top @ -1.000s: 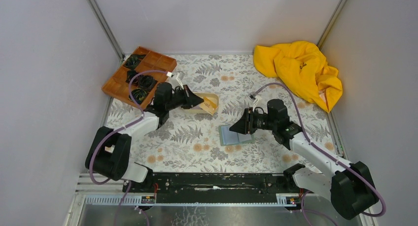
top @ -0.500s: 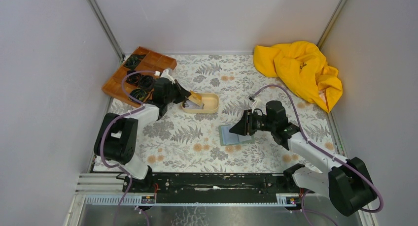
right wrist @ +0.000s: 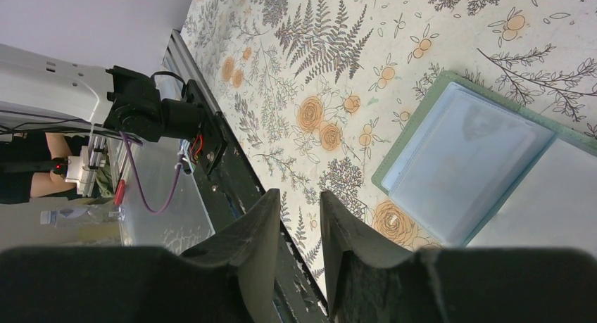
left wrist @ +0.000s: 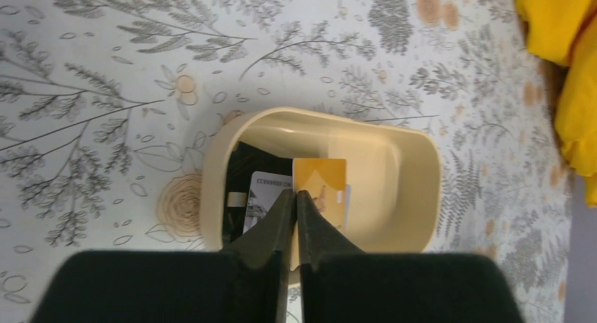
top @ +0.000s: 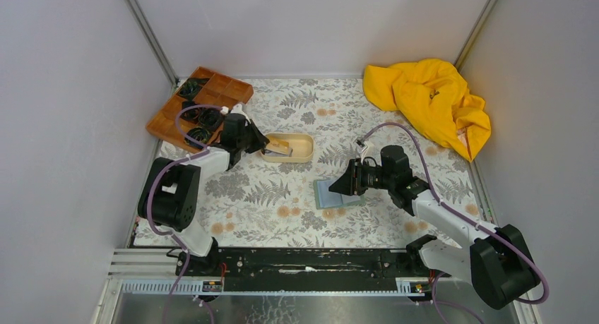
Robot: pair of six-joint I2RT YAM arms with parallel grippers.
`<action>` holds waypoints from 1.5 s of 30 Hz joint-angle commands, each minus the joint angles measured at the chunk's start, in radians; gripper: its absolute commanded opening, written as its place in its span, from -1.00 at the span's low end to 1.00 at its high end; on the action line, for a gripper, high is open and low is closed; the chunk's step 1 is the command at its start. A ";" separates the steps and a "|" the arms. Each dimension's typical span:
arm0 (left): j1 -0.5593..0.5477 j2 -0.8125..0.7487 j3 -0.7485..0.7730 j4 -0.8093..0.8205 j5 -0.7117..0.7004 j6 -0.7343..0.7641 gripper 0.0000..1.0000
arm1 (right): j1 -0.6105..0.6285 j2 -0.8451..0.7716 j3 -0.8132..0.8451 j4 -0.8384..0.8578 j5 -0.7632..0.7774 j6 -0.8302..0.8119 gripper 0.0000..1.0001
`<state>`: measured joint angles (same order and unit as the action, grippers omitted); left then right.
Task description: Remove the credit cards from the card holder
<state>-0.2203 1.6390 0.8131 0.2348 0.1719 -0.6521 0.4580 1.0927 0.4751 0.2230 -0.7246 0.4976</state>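
Your tan-orange card (left wrist: 320, 186) is lying with its printed face showing inside the beige oval tray (left wrist: 394, 168). It is just past the tips of the left gripper (left wrist: 296, 193), with its near left corner sitting right at those tips. The whitish card with the dark part (left wrist: 267, 189) is lying beside it in the same tray, just to the left of the tips.

You are holding the left gripper's jaws all but together, with only a hairline slit showing and the orange card's edge pinched between them.

The card holder (right wrist: 457, 168) is lying spread open on the flowered table (right wrist: 338, 48), ahead and to the right of the right gripper (right wrist: 299, 196), its pale blue panels facing up. You are hovering the right gripper with its jaws parted, nothing resting in them and the tips not touching the holder.

From the top view, the brown wooden tray (top: 205, 98) is sitting off behind the left gripper. A crumpled yellow cloth (top: 431, 102) is lying well apart behind the right one.
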 commanded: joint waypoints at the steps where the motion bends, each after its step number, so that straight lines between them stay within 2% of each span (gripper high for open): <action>1: 0.009 0.007 0.035 -0.136 -0.113 0.037 -0.60 | -0.004 -0.015 -0.005 0.036 -0.012 -0.007 -0.31; 8: 0.009 -0.100 0.024 -0.243 -0.262 0.037 0.16 | -0.004 -0.002 -0.006 0.047 -0.020 -0.008 -0.31; 14: -0.008 -0.215 0.007 -0.258 -0.315 0.032 0.19 | -0.005 0.000 0.003 0.026 0.016 -0.024 -0.31; 18: -0.063 -0.287 0.006 -0.206 -0.267 0.045 0.18 | -0.005 0.013 0.011 0.006 0.060 -0.043 -0.31; 20: -0.110 -0.311 0.022 -0.199 -0.265 0.057 0.15 | -0.004 0.021 0.011 0.001 0.086 -0.050 -0.31; 23: -0.197 -0.336 0.022 -0.191 -0.263 0.058 -0.01 | -0.005 0.033 0.009 -0.041 0.202 -0.059 -0.33; 28: -0.405 -0.344 -0.106 -0.053 -0.266 -0.016 0.00 | -0.005 0.087 -0.012 -0.108 0.466 -0.030 -0.38; 29: -0.444 -0.332 -0.125 -0.035 -0.275 -0.034 -0.03 | -0.005 0.098 -0.016 -0.114 0.487 -0.036 -0.45; 32: -0.558 -0.287 -0.160 -0.017 -0.330 -0.068 -0.25 | -0.004 0.118 -0.030 -0.110 0.515 -0.047 -0.90; 33: -0.595 -0.270 -0.164 -0.013 -0.347 -0.071 -0.31 | -0.004 0.120 -0.032 -0.110 0.519 -0.050 -0.98; 36: -0.684 -0.222 -0.161 -0.008 -0.409 -0.089 -0.55 | -0.005 0.119 -0.040 -0.125 0.554 -0.051 -1.00; 40: -0.718 -0.153 -0.159 0.028 -0.401 -0.137 -0.83 | -0.005 0.131 -0.060 -0.126 0.568 -0.047 -1.00; 45: -0.719 -0.079 -0.151 0.108 -0.336 -0.160 -0.89 | -0.003 0.136 -0.074 -0.127 0.581 -0.060 -0.99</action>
<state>-0.9382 1.5169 0.6563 0.2176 -0.1745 -0.7738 0.4572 1.2243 0.4099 0.0902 -0.1860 0.4576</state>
